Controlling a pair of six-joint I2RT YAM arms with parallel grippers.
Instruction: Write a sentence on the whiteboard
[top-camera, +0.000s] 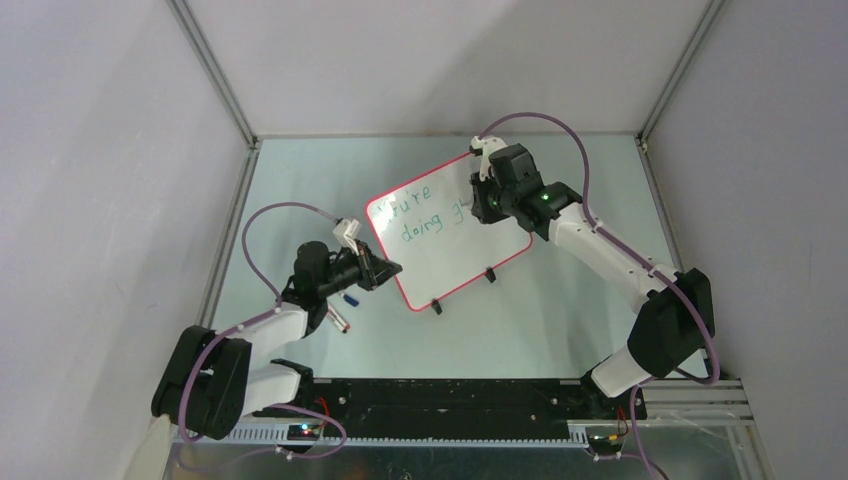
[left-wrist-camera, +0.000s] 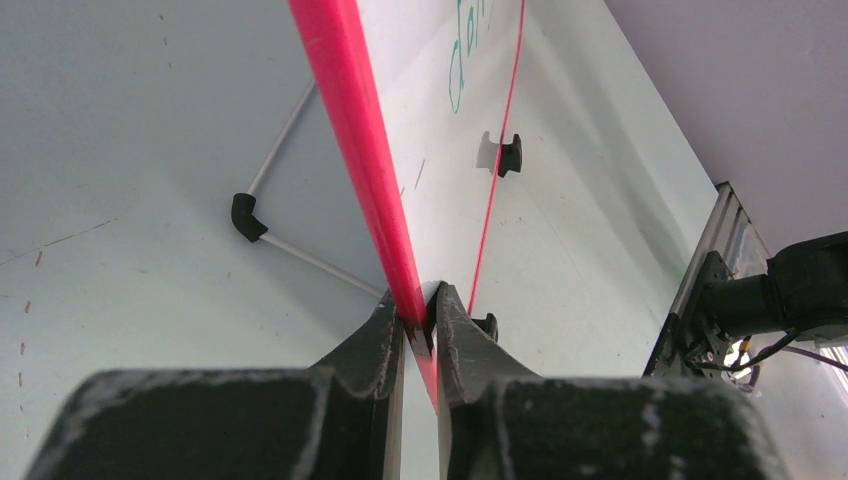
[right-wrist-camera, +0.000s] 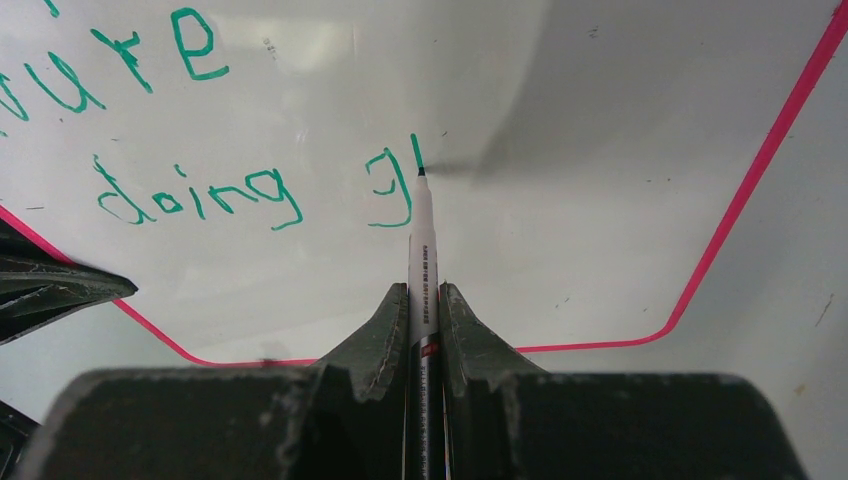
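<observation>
The whiteboard, white with a red-pink rim, lies tilted in the middle of the table. Green writing on it reads "You're doing g". My left gripper is shut on the board's near left rim, one finger on each face; in the left wrist view that gripper pinches the red edge. My right gripper hovers over the board's right part, shut on a white marker. The marker's tip touches the board just right of the last green letter. In its own wrist view the right gripper points at the board.
Two black clip feet sit on the board's near edge. Two loose pens lie on the table beside the left arm. A thin white rail with a black elbow is part of the board's stand. Grey walls close in three sides.
</observation>
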